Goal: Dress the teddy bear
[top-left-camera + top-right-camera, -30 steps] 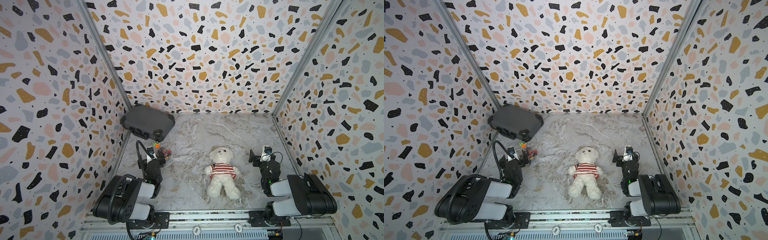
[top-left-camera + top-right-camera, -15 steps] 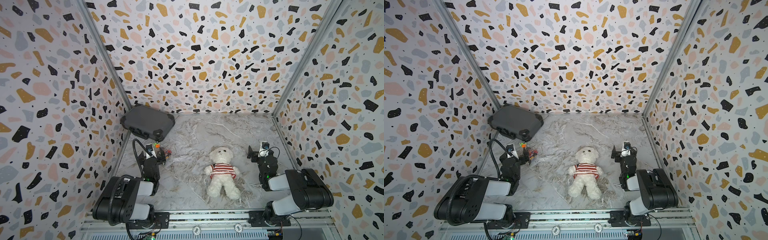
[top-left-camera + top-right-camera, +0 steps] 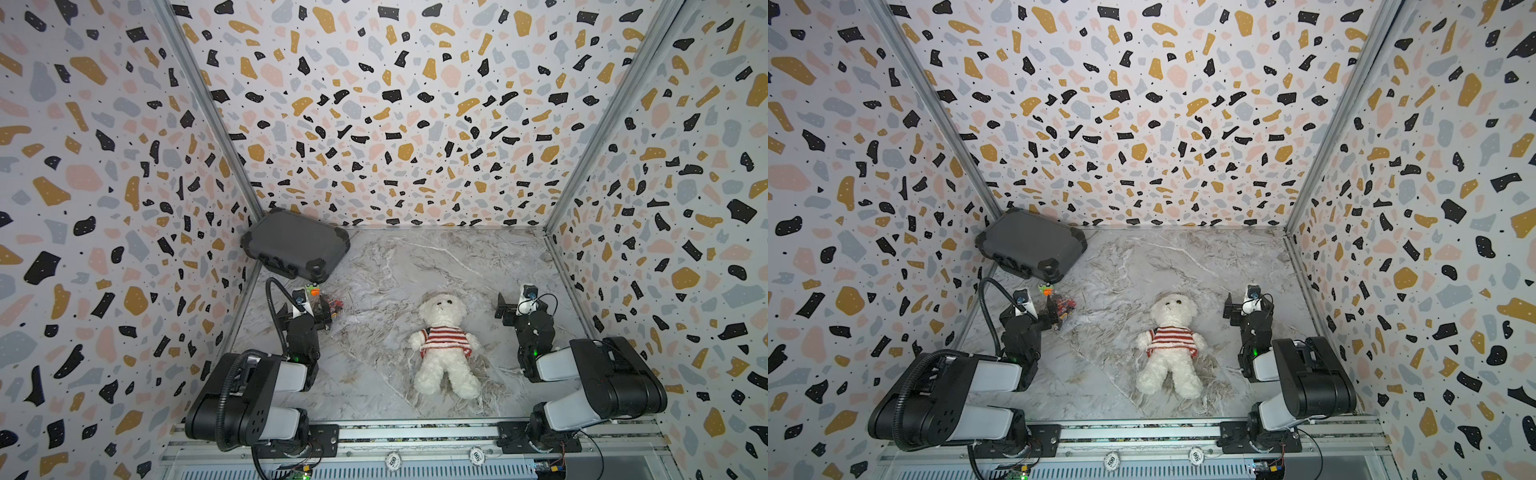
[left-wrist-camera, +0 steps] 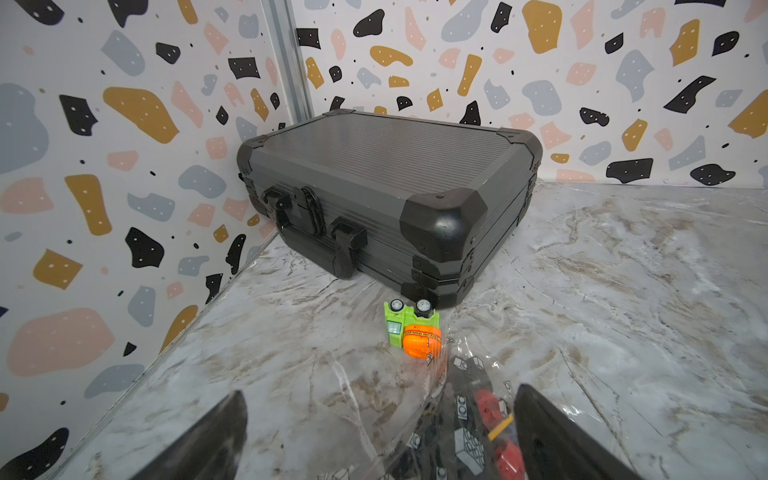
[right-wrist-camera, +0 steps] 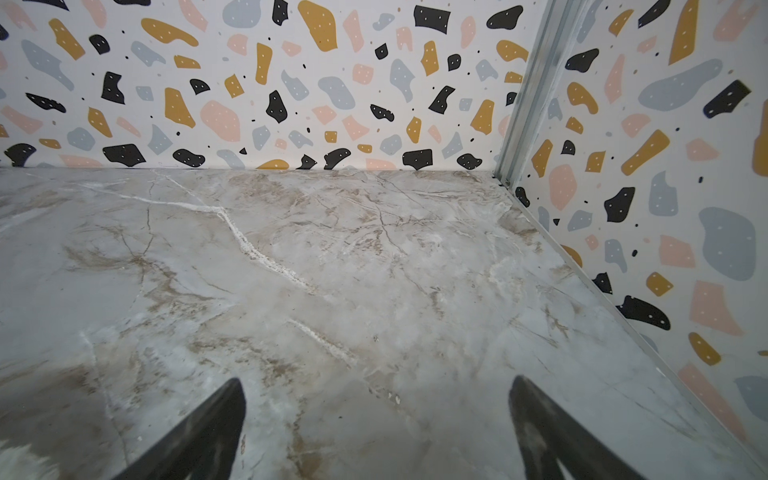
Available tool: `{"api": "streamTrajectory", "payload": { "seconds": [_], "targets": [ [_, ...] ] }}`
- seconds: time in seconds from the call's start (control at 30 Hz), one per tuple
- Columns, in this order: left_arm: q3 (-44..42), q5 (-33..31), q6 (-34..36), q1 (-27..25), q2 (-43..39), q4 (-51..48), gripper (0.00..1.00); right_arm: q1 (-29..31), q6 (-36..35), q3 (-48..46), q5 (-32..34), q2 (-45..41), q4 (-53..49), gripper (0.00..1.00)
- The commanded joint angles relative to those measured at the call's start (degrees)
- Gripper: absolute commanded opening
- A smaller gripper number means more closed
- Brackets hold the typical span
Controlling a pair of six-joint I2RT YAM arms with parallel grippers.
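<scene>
The teddy bear (image 3: 441,309) (image 3: 1173,309) lies on its back mid-table in both top views, head toward the back wall. A red-and-white striped sweater (image 3: 444,341) (image 3: 1172,341) covers its torso. My left gripper (image 3: 306,309) (image 3: 1032,311) (image 4: 378,411) sits open well to the bear's left, over a clear bag. Right of the bear's head, my right gripper (image 3: 521,305) (image 3: 1246,307) (image 5: 376,399) stands open above bare table, apart from the bear. A tuft of white fur (image 5: 16,461) shows at the edge of the right wrist view.
A dark grey hard case (image 3: 297,245) (image 4: 374,187) fills the back left corner. In front of it lie a green-and-orange toy truck (image 4: 411,330) on its side and a clear bag of bricks (image 4: 469,415) (image 3: 332,305). Patterned walls close three sides.
The right arm's elbow has risen and its gripper has edged slightly toward the back wall. The left arm has barely shifted. The bear has not moved.
</scene>
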Motion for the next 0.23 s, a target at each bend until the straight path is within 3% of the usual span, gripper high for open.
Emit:
{"api": "streamTrajectory", "payload": {
  "seconds": [0.0,0.2],
  "targets": [
    [1.31,0.47,-0.52,0.33,-0.46,1.88,1.0,0.38,-0.57,1.39,1.0,-0.08,-0.16,0.99],
    [1.2,0.46,-0.51,0.33,-0.47,2.03,1.0,0.28,-0.62,1.06,0.74,-0.36,0.15,0.99]
  ]
}}
